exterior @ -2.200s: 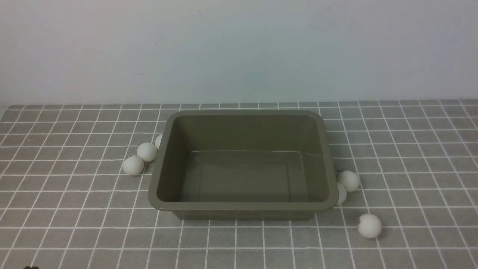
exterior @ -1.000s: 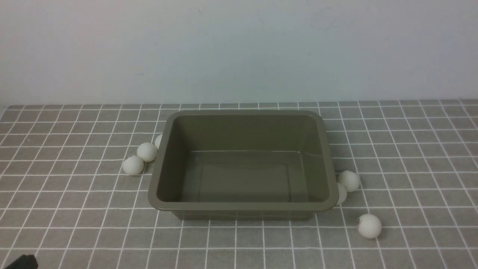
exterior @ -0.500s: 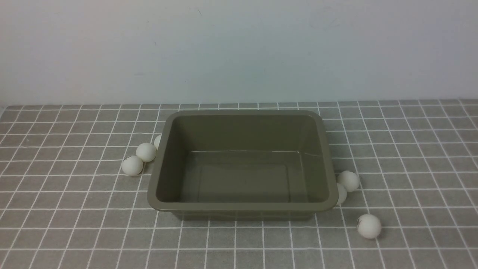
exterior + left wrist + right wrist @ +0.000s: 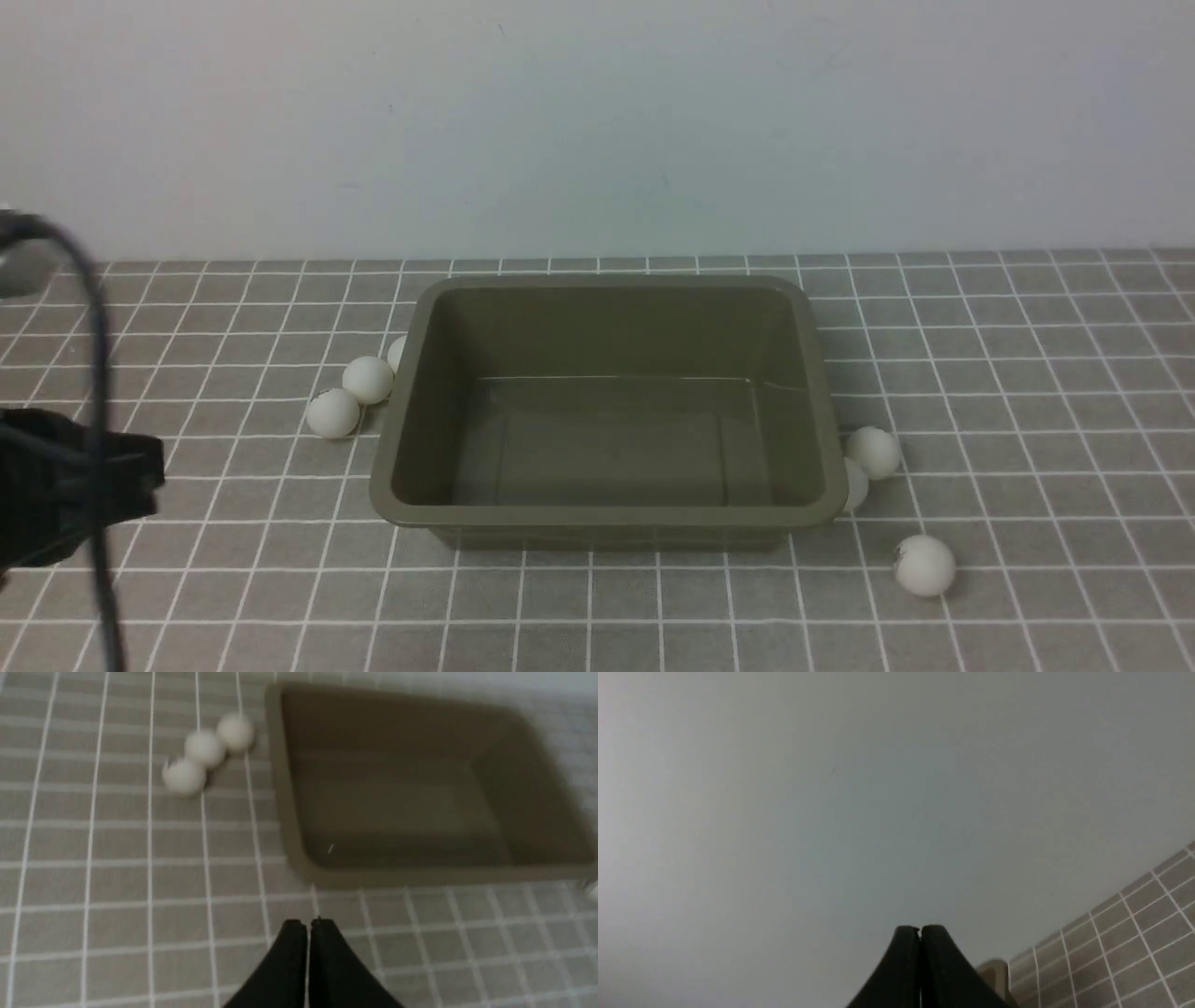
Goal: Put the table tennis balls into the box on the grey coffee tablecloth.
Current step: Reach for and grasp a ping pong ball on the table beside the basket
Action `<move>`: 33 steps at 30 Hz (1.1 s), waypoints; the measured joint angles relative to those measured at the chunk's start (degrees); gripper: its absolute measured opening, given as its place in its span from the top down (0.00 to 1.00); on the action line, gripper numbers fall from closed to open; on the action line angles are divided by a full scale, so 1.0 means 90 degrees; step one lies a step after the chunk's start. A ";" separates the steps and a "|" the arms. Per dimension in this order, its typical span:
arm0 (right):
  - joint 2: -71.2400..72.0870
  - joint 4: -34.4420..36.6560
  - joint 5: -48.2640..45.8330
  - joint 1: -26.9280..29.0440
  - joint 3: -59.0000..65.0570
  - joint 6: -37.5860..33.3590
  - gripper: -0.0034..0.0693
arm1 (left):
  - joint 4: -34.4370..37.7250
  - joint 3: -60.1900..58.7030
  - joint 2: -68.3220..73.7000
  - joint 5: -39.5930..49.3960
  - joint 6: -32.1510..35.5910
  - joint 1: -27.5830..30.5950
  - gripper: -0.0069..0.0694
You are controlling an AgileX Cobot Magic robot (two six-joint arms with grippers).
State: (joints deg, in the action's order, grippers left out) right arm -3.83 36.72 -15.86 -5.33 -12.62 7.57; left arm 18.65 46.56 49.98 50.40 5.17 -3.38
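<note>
Left wrist view has the left gripper (image 4: pixel 308 926) with its two black fingers pressed together and nothing held between them, hanging over the grey coffee tablecloth (image 4: pixel 117 882) just short of the box (image 4: pixel 286 812) at its near left corner. Three table tennis balls lie in a touching row beside the box's left wall, well apart from those fingertips: the nearest ball (image 4: pixel 184 775), the middle ball (image 4: pixel 204 748) and the farthest ball (image 4: pixel 235 731), which sits closest to the wall. Only open cloth lies between the fingertips and that row.

Front view shows the left arm (image 4: pixel 65 495) dark and blurred at the left edge, a black cable (image 4: pixel 93 355) looping over it. On the box's right side a fourth ball (image 4: pixel 874 452) touches a fifth ball (image 4: pixel 854 483) that is half hidden under the rim; a sixth ball (image 4: pixel 923 565), with a small dark mark, lies alone off the near right corner. The box's glossy floor is bare; all six balls rest on the cloth outside it.

Right wrist view shows the right gripper (image 4: pixel 920 931) closed on nothing, pointing at the pale wall (image 4: pixel 831 788)
</note>
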 joint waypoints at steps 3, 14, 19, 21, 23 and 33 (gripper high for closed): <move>-0.0686 -0.0623 -0.1110 0.0000 -0.0797 -0.0075 0.96 | -0.0127 0.0399 0.1016 0.0187 0.0221 0.0000 0.92; -0.3904 -0.2778 -0.5053 0.0000 -0.3715 -0.0560 0.96 | -0.0848 0.2483 0.4594 0.0118 0.0485 0.0000 0.91; -0.3991 -0.2878 -0.4980 0.0000 -0.3763 -0.0548 0.96 | -0.1059 0.3375 0.5919 0.0041 0.0442 0.0000 0.78; -0.3991 -0.2878 -0.4967 0.0000 -0.3763 -0.0548 0.96 | -0.1039 0.3611 0.6302 0.0041 0.0442 0.0000 0.70; -0.3991 -0.2884 -0.4967 0.0000 -0.3763 -0.0548 0.96 | -0.1039 0.3830 0.6673 0.0041 0.0442 0.0000 0.58; -0.3991 -0.2898 -0.4889 0.0000 -0.3763 -0.0474 0.96 | -0.1166 0.4111 0.7454 -0.0765 0.0457 0.0000 0.14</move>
State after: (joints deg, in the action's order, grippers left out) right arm -39.75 10.64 -59.86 -5.33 -46.49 3.30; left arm 8.16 83.55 117.07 43.51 9.29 -3.38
